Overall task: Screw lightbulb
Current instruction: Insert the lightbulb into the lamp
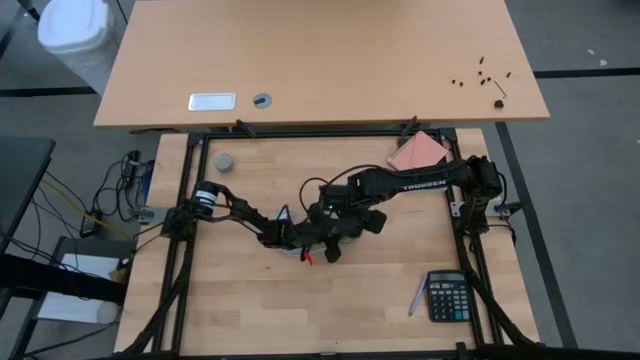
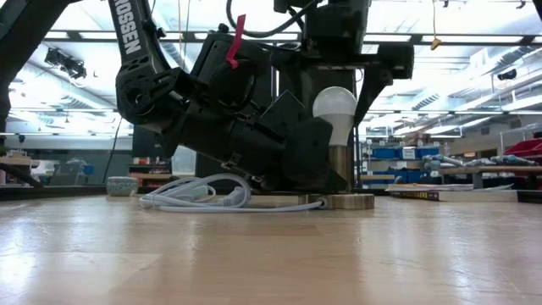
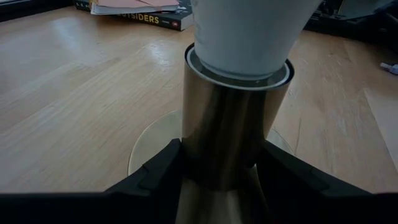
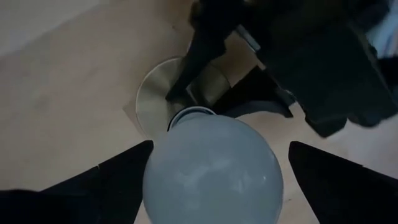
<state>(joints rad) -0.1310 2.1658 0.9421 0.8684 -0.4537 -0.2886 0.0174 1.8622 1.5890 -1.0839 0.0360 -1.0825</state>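
The white lightbulb [image 2: 334,105] stands upright in a brass socket tube [image 2: 339,166] on a flat round base disc [image 2: 345,202] with a white cable [image 2: 199,195]. My left gripper [image 3: 233,177] is shut on the socket tube, low over the table. My right gripper [image 4: 217,180] hangs above the bulb [image 4: 211,168], pointing down. It is open, with one finger on each side of the bulb's round top. I cannot tell whether the fingers touch the bulb. In the high view my right gripper [image 1: 330,238] hides the bulb. My left gripper pinches the brass socket tube [image 3: 231,134] between its two fingers [image 3: 163,169], just above the base disc [image 3: 149,140]. The fingers come in about level, slanting from the table's left. The socket stands upright on its disc, which lies flat on the table.
A calculator [image 1: 447,296] and a pen [image 1: 416,297] lie at the near right. A grey puck [image 1: 224,162] sits at the far left and a pinkish book [image 1: 418,152] at the far right. A larger desk [image 1: 320,60] stands beyond the table.
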